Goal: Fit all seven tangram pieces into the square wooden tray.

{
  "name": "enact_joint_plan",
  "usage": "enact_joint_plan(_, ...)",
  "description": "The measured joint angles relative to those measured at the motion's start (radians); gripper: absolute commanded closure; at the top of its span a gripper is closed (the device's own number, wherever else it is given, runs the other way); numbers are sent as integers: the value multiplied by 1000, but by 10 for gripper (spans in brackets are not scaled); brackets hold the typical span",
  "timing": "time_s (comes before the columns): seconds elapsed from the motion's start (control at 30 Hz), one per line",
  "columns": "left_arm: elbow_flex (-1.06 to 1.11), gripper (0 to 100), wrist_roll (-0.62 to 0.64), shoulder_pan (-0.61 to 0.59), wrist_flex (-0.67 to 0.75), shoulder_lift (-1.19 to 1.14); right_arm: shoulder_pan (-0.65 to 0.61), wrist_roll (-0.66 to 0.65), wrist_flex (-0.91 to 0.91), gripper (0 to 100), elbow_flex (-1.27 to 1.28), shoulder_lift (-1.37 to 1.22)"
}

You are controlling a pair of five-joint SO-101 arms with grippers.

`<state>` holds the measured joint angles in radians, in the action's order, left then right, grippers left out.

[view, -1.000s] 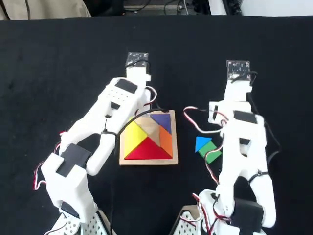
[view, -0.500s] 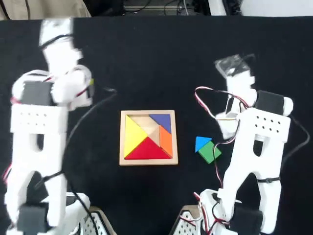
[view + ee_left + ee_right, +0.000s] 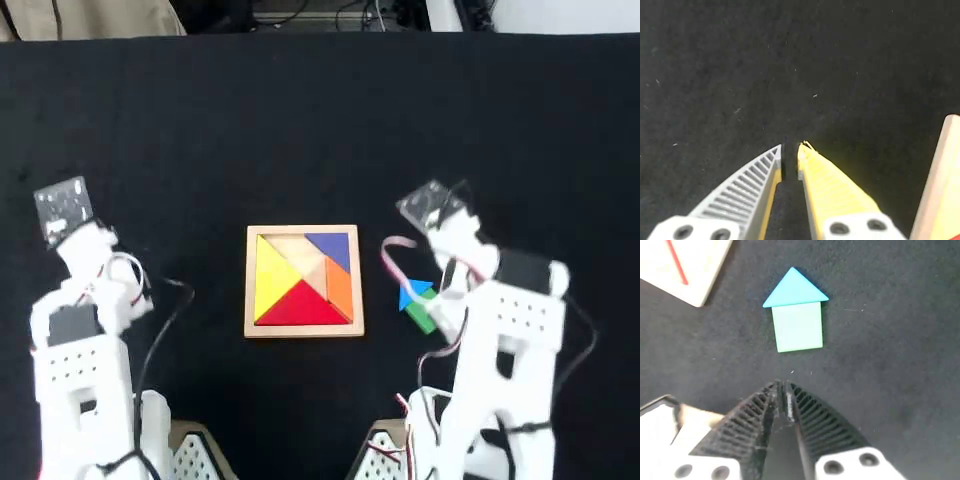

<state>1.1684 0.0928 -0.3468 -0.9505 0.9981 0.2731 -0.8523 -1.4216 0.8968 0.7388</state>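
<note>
The square wooden tray (image 3: 303, 330), centred on the black counter (image 3: 300, 120), shows a bare gap for the blue triangle piece (image 3: 795, 288) and green square piece (image 3: 798, 327) touching beside it, where the right end effector (image 3: 784, 390) hovers pressed together, empty like the left end effector (image 3: 790, 155).

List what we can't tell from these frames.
High view: green square half hidden under the right arm.
High view: pale patch in the tray, bare wood or a piece, too small to tell.
Left wrist view: tray cut off by the frame edge; most contents out of frame.
</note>
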Motion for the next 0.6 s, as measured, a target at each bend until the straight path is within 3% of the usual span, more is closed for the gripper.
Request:
enact_joint_plan(0.13,57,920,0,0,26,34,3,-6,44,848,104,-23)
enact_joint_plan(0.27,83,790,0,0,31,11,3,-6,57,705,106,-117)
enact_joint_plan(0.47,120,762,0,0,32,-6,-80,-8,121,711,106,-207)
enact_joint_plan(0.6,144,762,0,0,74,-11,-144,91,190,693,106,-245)
